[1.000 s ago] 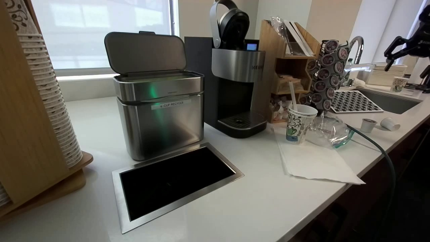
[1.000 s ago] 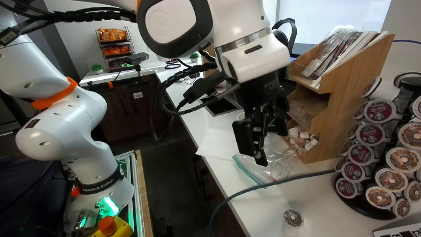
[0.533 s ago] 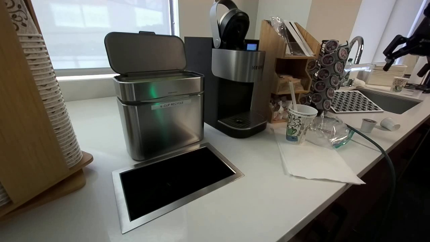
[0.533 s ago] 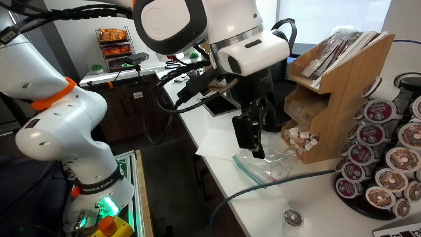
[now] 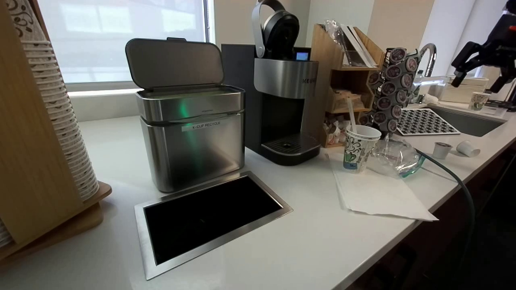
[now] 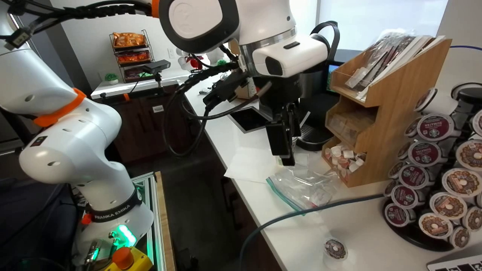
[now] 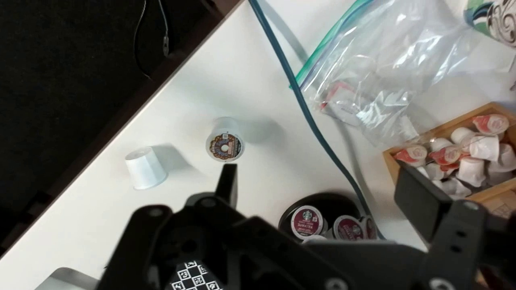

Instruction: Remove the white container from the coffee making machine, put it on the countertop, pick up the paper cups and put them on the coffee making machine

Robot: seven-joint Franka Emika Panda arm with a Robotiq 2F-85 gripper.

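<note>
The coffee making machine (image 5: 287,78) has its black head raised, and its cup bay holds nothing. A green-printed paper cup (image 5: 358,151) with a straw stands beside it on the countertop (image 5: 306,225); another paper cup (image 5: 479,101) is by the sink. In the wrist view, part of the paper cup (image 7: 496,20) shows at the top right corner. My gripper (image 7: 324,185) stands wide open above the counter, nothing between its fingers. Below it are a blank white pod (image 7: 145,168) and a labelled pod (image 7: 225,147). I cannot tell whether either is the white container.
A clear plastic bag (image 7: 395,76) and a teal cable (image 7: 305,106) lie on the counter. A pod rack (image 6: 414,177) and a wooden organizer (image 6: 406,113) stand close to the arm. A steel bin (image 5: 193,145) sits behind a metal-rimmed opening (image 5: 145,237).
My gripper has moved toward the coffee making machine, turning slightly, and has stayed open. The paper cup, pods and bag have not moved.
</note>
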